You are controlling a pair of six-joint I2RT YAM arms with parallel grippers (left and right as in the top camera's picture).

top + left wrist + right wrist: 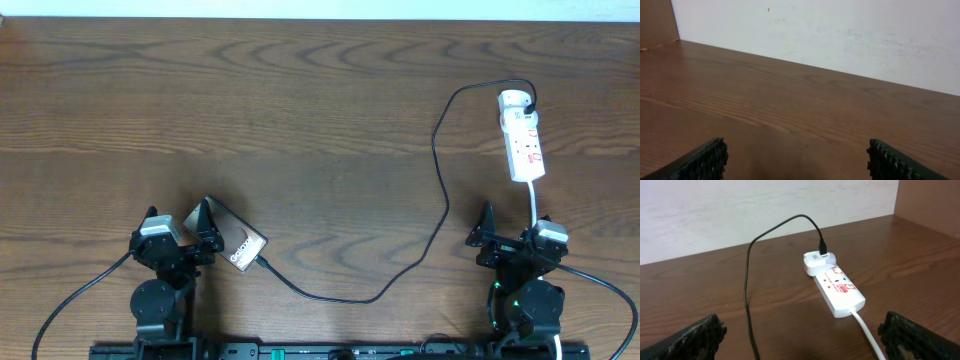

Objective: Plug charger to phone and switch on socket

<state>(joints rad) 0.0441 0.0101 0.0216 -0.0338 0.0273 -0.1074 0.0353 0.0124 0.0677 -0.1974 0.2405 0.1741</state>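
Closest to the robot, the left pincer was spread wide with nothing in it, and the right pincer was just as wide and empty, so neither 1 was holding any task item. Right beside the left arm, the phone lay flat on the surface, angled. The charger met its lower corner there, though I couldn't tell if the tip was fully seated. From there the cable sagged in a loose loop across the middle, then climbed toward the far right. It went into a white adapter at the rounded end of the socket. The socket's white cord trailed back toward the right arm. The switches were too small to read, so on or off, no idea. My guess is the switch press was what's left. Risks as I saw them: the strip looked light, so a poke from the side could just shove it along instead of clicking it. The right arm reaching out could also snag the cable or cord and drag things. And the left arm sat so close to the phone that a careless swing could bump it and pop the tip loose.
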